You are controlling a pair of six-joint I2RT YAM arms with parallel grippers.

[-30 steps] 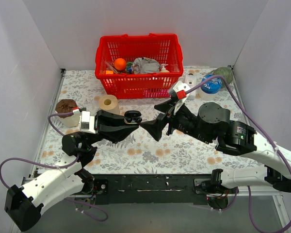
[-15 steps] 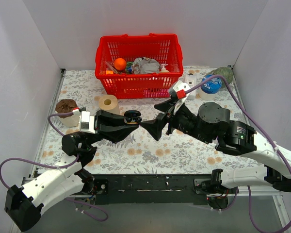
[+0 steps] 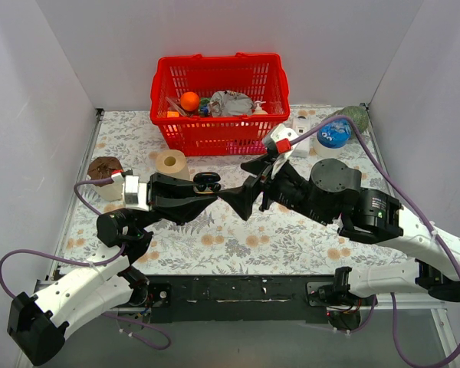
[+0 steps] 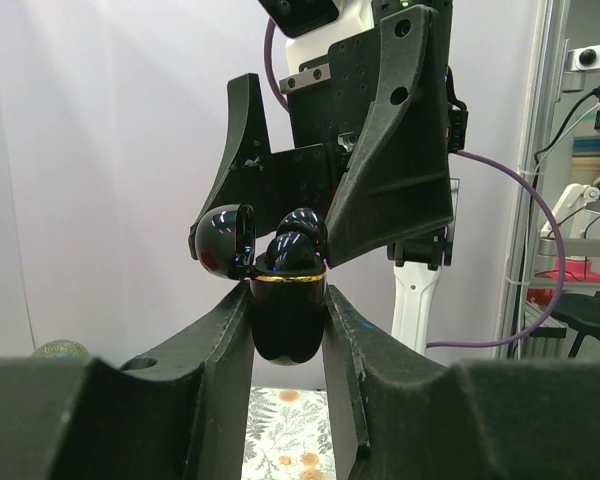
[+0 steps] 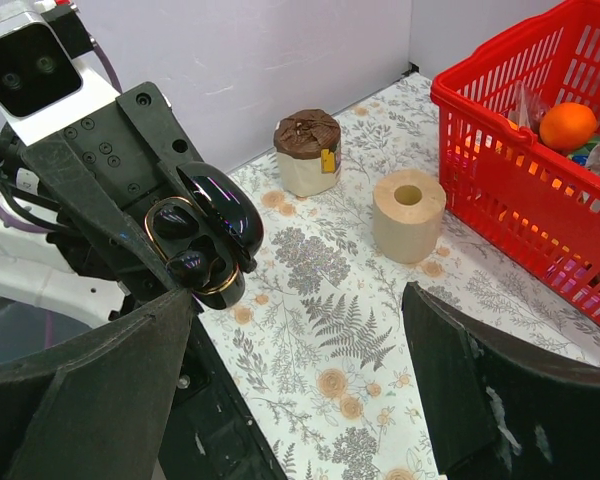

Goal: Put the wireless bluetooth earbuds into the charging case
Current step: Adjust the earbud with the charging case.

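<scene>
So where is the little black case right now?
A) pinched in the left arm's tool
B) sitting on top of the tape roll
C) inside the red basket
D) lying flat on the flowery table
A: the left tool is shut on the charging case, gripping its lower half, and the case's lid is flipped open.

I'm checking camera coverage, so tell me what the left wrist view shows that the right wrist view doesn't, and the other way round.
Only the left wrist view: the charging case seen side-on, pinched between the fingers of the left gripper, with a black earbud poking above its gold rim.
Only the right wrist view: the case's inside from above, plus the tape roll, a brown-lidded jar and the red basket on the floral table cover.
Both: the case, lid open, held by the left gripper.
</scene>
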